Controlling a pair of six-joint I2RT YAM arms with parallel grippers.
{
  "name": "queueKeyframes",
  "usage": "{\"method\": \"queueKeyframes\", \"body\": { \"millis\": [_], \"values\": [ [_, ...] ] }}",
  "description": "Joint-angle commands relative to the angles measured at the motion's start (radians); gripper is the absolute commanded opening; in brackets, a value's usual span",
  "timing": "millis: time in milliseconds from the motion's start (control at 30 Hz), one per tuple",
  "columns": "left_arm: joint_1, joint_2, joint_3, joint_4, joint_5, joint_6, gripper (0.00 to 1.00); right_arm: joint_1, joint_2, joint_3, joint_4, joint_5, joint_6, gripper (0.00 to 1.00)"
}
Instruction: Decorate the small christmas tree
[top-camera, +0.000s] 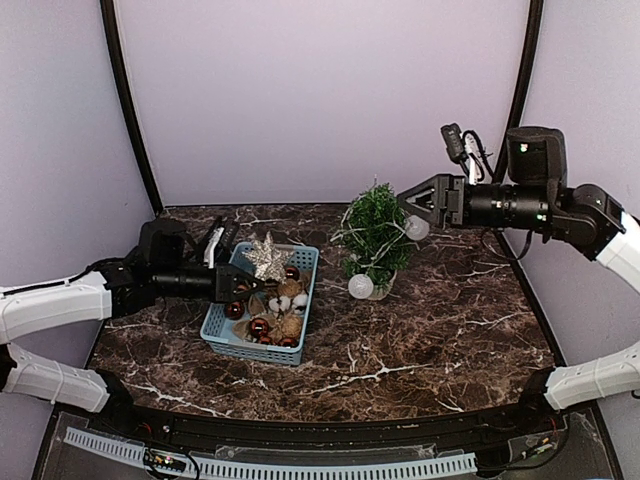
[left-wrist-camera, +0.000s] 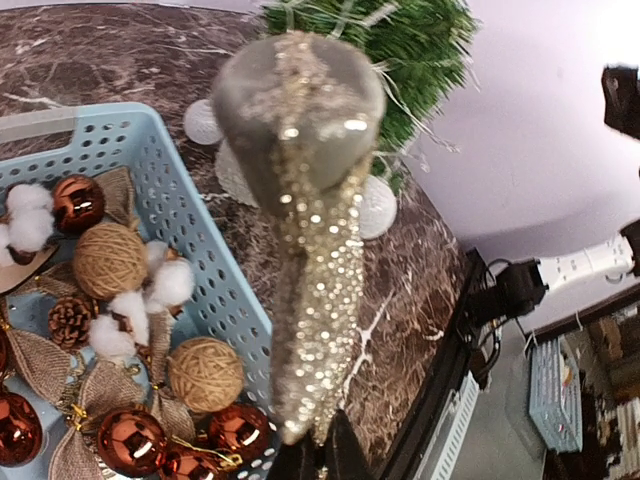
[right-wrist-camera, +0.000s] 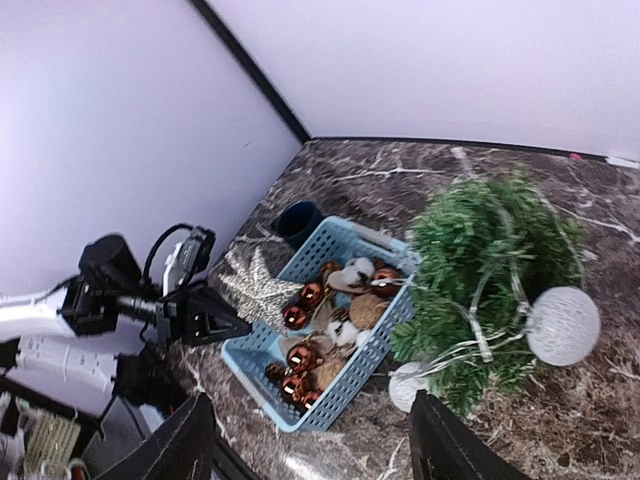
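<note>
The small christmas tree stands in a white pot at the table's middle back, with white balls on a light string around it. It also shows in the right wrist view. My left gripper is shut on a silver glitter star and holds it over the blue basket, left of the tree. The left wrist view shows the star edge-on in the gripper. My right gripper is open and empty beside the tree's upper right; its fingers stand wide apart.
The basket holds red-brown baubles, twine balls, pine cones, cotton tufts and burlap bows. A dark blue cup stands behind the basket. A white ball hangs just under my right gripper. Purple walls enclose the marble table.
</note>
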Motion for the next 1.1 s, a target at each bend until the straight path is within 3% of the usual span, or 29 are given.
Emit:
{"method": "queueKeyframes", "body": {
  "millis": [0,200,400,733,867,967,1067],
  "values": [
    [-0.089,-0.037,0.13,-0.313,0.063,0.215,0.02,0.05,0.077,0.11,-0.062,-0.21,-0.132,0.68],
    [-0.281,0.02,0.301,-0.519,0.083,0.254,0.01,0.152,0.166,0.142,-0.017,-0.37,-0.133,0.69],
    [-0.393,0.068,0.383,-0.492,0.251,0.213,0.01,0.237,0.222,0.075,0.099,-0.457,-0.1,0.68],
    [-0.454,0.143,0.451,-0.487,0.332,0.205,0.0,0.312,0.277,0.023,0.174,-0.496,-0.078,0.55],
    [-0.462,0.149,0.452,-0.487,0.333,0.204,0.01,0.312,0.271,0.0,0.163,-0.474,-0.082,0.54],
    [-0.465,0.147,0.451,-0.485,0.331,0.203,0.01,0.312,0.275,-0.011,0.162,-0.485,-0.083,0.47],
    [-0.468,0.146,0.45,-0.485,0.33,0.2,0.0,0.312,0.271,-0.023,0.171,-0.488,-0.075,0.32]
  ]
}}
